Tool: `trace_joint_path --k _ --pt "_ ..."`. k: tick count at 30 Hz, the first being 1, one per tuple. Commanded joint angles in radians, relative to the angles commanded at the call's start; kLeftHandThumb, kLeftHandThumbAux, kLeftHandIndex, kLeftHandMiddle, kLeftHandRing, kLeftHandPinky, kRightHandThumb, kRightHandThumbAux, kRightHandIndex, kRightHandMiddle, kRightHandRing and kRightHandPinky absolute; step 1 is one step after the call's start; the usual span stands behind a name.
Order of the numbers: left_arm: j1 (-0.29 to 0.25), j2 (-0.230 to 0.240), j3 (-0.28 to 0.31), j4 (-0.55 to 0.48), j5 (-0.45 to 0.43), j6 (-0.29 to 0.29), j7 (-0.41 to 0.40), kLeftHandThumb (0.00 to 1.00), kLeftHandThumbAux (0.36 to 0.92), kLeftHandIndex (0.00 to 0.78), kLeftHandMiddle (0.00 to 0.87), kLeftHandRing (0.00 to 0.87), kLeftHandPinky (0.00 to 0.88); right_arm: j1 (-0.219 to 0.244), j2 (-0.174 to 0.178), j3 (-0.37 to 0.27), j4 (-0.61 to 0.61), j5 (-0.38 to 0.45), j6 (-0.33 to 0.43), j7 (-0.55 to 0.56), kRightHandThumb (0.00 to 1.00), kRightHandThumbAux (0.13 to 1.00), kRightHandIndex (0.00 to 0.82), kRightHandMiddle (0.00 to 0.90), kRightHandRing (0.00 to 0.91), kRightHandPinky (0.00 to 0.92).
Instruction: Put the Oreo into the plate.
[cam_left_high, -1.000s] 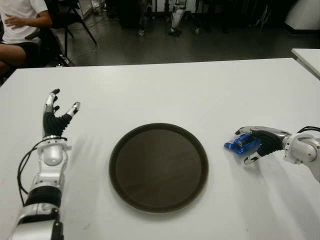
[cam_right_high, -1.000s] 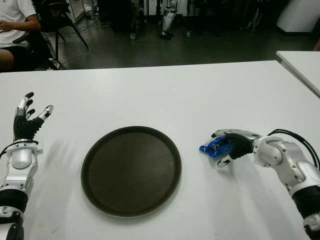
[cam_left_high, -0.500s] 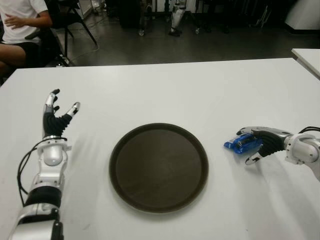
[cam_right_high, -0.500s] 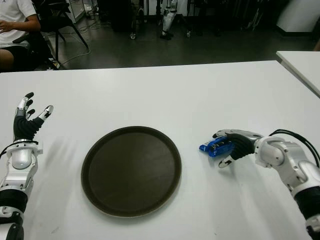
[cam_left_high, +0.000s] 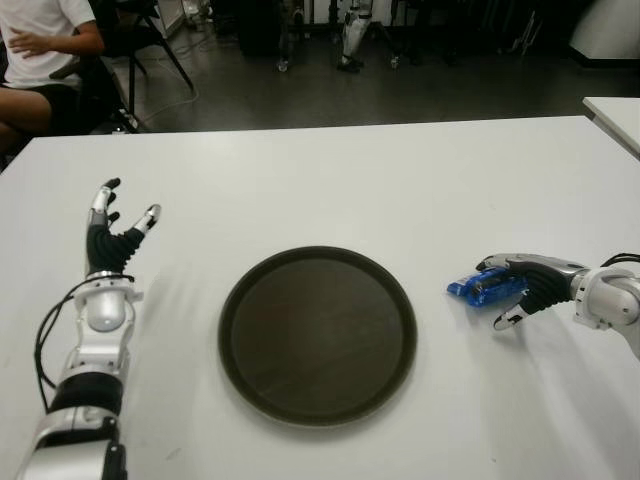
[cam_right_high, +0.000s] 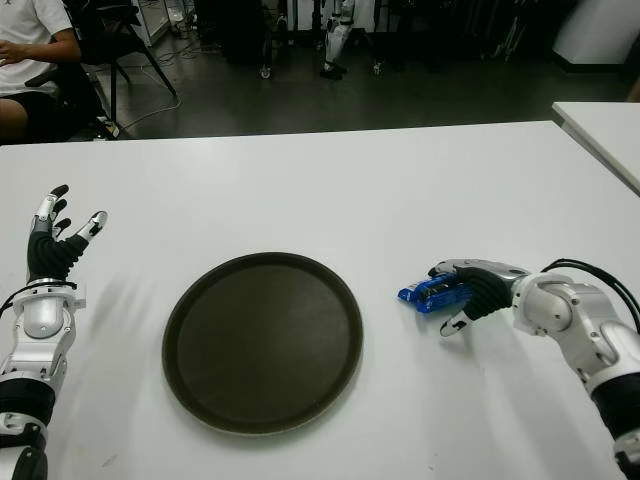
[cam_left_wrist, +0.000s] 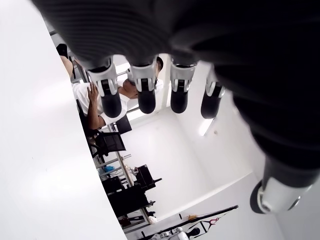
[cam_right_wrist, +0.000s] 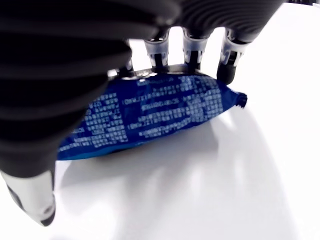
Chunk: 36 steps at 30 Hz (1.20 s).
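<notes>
A robotics lab: white work tables (cam_left_high: 400, 180), dark floor strewn with cables (cam_left_high: 180, 95), and a seated person (cam_left_high: 40, 50) at upper left.

head stereo pair: look forward and down, sharing the white table (cam_left_high: 330, 180) and plate (cam_left_high: 318, 334) | left wrist: close behind own fingers, facing the room | right wrist: close, facing the table

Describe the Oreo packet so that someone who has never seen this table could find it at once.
Start at the round dark plate in the middle of the white table. Look to its right, where the right robot hand curls over a small packet. It is shiny blue, the only coloured thing on the table.
</notes>
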<state>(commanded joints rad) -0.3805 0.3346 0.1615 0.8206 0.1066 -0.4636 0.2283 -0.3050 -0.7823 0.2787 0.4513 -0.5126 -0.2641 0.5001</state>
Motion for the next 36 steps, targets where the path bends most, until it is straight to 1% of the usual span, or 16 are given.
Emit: trace_joint_path --k 4,10,14,17,18,19,20,21,22,23,25,26,29,34,35,36 --pt "0.000 -0.001 0.001 0.000 0.001 0.003 0.003 0.000 0.593 0.000 0.000 0.007 0.041 0.000 0.000 -0.002 -0.003 0.005 -0.008 0.006 0.000 0.659 0.000 0.000 0.000 0.000" --pt "-0.001 -0.003 0.002 0.000 0.004 0.008 0.012 0.000 0.598 0.000 0.000 0.009 0.036 0.007 -0.001 -0.009 -0.026 0.012 0.001 0.011 0.000 0.660 0.000 0.000 0.000 0.000" --pt "0.000 -0.003 0.002 -0.001 0.005 0.007 0.012 0.000 0.605 0.000 0.000 0.008 0.035 0.008 -0.001 -0.017 -0.049 0.013 0.014 0.009 0.000 0.696 0.000 0.000 0.000 0.004" --pt "0.000 -0.004 0.002 -0.002 0.005 0.005 0.012 0.000 0.607 0.000 0.000 0.011 0.040 0.011 0.002 -0.022 -0.059 0.011 0.021 -0.003 0.000 0.737 0.004 0.007 0.001 0.036" --pt "-0.001 -0.004 0.002 -0.002 0.004 0.003 0.011 0.000 0.608 0.000 0.000 0.012 0.042 0.015 0.005 -0.028 -0.060 0.008 0.013 -0.030 0.000 0.761 0.020 0.017 0.011 0.049" --pt "-0.001 -0.005 0.002 -0.002 0.003 0.001 0.010 0.000 0.613 0.002 0.002 0.015 0.044 0.018 0.008 -0.032 -0.062 0.005 0.007 -0.049 0.000 0.826 0.088 0.052 0.055 0.113" --pt "-0.001 -0.005 0.003 -0.003 0.002 -0.001 0.010 0.000 0.617 0.003 0.004 0.017 0.046 0.020 0.011 -0.036 -0.059 0.002 0.001 -0.072 0.000 0.868 0.133 0.075 0.083 0.154" --pt "-0.001 -0.005 0.003 -0.003 0.002 -0.002 0.010 0.000 0.618 0.003 0.003 0.017 0.045 0.020 0.013 -0.037 -0.057 -0.001 -0.003 -0.086 0.133 0.844 0.187 0.090 0.102 0.180" --pt "-0.001 -0.005 0.003 -0.003 0.002 -0.002 0.010 0.000 0.621 0.004 0.003 0.018 0.044 0.020 0.014 -0.037 -0.055 -0.002 -0.004 -0.093 0.329 0.809 0.265 0.111 0.130 0.218" --pt "-0.001 -0.005 0.003 -0.004 0.002 -0.001 0.010 0.000 0.622 0.004 0.003 0.018 0.044 0.021 0.019 -0.038 -0.045 -0.005 -0.010 -0.118 0.455 0.787 0.316 0.125 0.148 0.242" --pt "0.000 -0.006 0.003 -0.005 0.003 -0.001 0.011 0.000 0.625 0.005 0.004 0.019 0.041 0.021 0.025 -0.038 -0.033 -0.008 -0.017 -0.147 0.567 0.766 0.363 0.173 0.211 0.305" --pt "0.000 -0.006 0.003 -0.005 0.003 -0.001 0.011 0.000 0.626 0.005 0.004 0.019 0.040 0.021 0.026 -0.037 -0.029 -0.008 -0.018 -0.155 0.610 0.758 0.381 0.191 0.235 0.328" --pt "0.000 -0.007 0.004 -0.004 0.003 0.002 0.015 0.000 0.629 0.006 0.006 0.020 0.037 0.026 0.031 -0.039 -0.028 -0.013 -0.019 -0.193 0.660 0.748 0.403 0.238 0.290 0.373" --pt "0.000 -0.004 0.001 -0.003 0.007 0.005 0.017 0.000 0.640 0.005 0.010 0.024 0.041 0.026 0.035 -0.037 -0.026 -0.015 -0.007 -0.206 0.678 0.745 0.414 0.368 0.415 0.467" --pt "0.000 -0.003 0.000 -0.002 0.008 0.005 0.016 0.000 0.644 0.005 0.011 0.025 0.041 0.025 0.035 -0.037 -0.025 -0.016 -0.004 -0.204 0.679 0.745 0.415 0.418 0.457 0.502" --pt "0.000 -0.002 -0.002 -0.002 0.009 0.003 0.014 0.000 0.646 0.005 0.012 0.025 0.041 0.024 0.036 -0.036 -0.022 -0.016 -0.003 -0.204 0.679 0.745 0.416 0.436 0.472 0.515"
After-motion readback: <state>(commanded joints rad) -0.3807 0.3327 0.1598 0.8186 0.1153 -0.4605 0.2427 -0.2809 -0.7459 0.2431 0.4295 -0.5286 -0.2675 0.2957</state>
